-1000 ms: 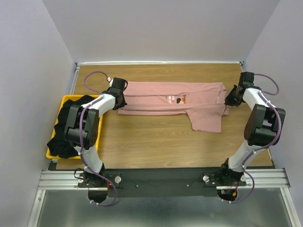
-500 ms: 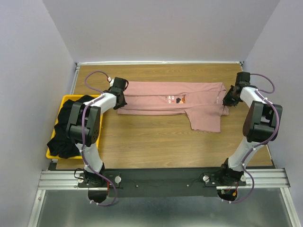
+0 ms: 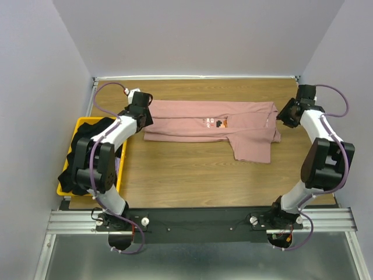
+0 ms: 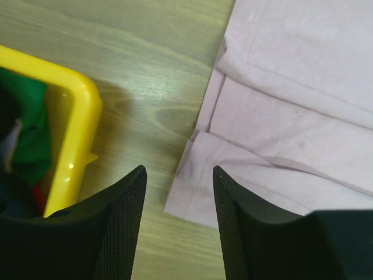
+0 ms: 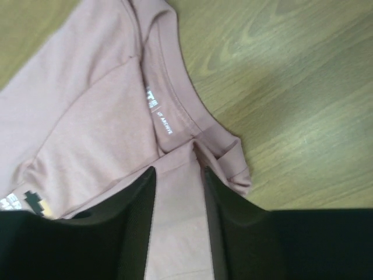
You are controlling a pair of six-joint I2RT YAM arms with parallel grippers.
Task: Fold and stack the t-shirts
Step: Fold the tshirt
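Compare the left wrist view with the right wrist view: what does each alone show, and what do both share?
Left wrist only: the yellow basket with green cloth inside. Right wrist only: the neckline label and the pixel print. Both: the pink t-shirt on the wooden table, seen past the open left fingers and right fingers.

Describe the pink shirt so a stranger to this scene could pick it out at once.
On the wooden table, look along the far edge. The pink t-shirt lies there folded into a long band with a small print near its middle. It alone lies flat on the wood; the other clothes are heaped in the yellow basket at the left.
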